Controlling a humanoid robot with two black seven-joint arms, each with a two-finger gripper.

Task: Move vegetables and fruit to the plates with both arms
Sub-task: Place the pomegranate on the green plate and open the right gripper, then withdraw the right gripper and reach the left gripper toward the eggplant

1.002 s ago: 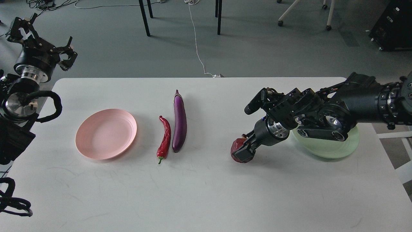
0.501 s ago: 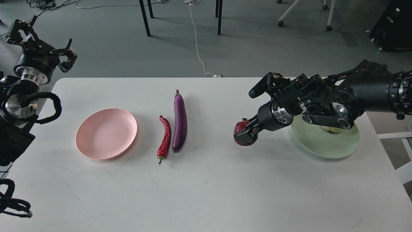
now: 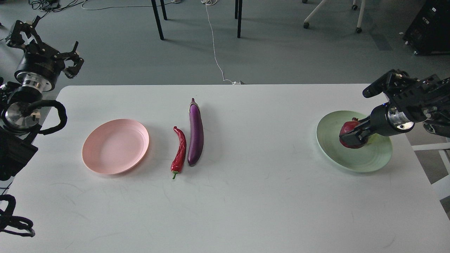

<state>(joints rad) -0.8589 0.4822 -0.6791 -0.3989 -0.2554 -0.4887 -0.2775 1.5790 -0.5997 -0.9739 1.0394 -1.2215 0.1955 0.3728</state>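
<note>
Pomegranate (image 3: 348,137) is up in my right gripper (image 3: 352,137), fingers clamped round it, hanging over the middle of the mint-green plate (image 3: 351,160). I can't tell whether it's touching the plate or just above it.

Risks from here, as I judge them. It's a round fruit on a shallow plate: let go while it's high or off-centre and it could roll over the low rim onto the white table (image 3: 228,203), and the table's right edge is near that plate. There's also a sliver of pale yellow-green fruit (image 3: 373,140) showing just behind the gripper, so the pomegranate may come down against it and knock one of them away. And the fingers could drag the fruit along as they spread.

My left gripper (image 3: 70,61) is parked high beyond the table's left corner, holding nothing; its claws look spread, but it's small and dark, so I can't tell for certain.

Count now:
- Two plates, the green one and an empty pink plate (image 3: 116,146) on the left.
- One purple eggplant (image 3: 196,135) and one red chili (image 3: 180,151), lying side by side, just about touching, mid-table, neither on a plate.
- Two fruits, both at the green plate.
- Two arms.
</note>
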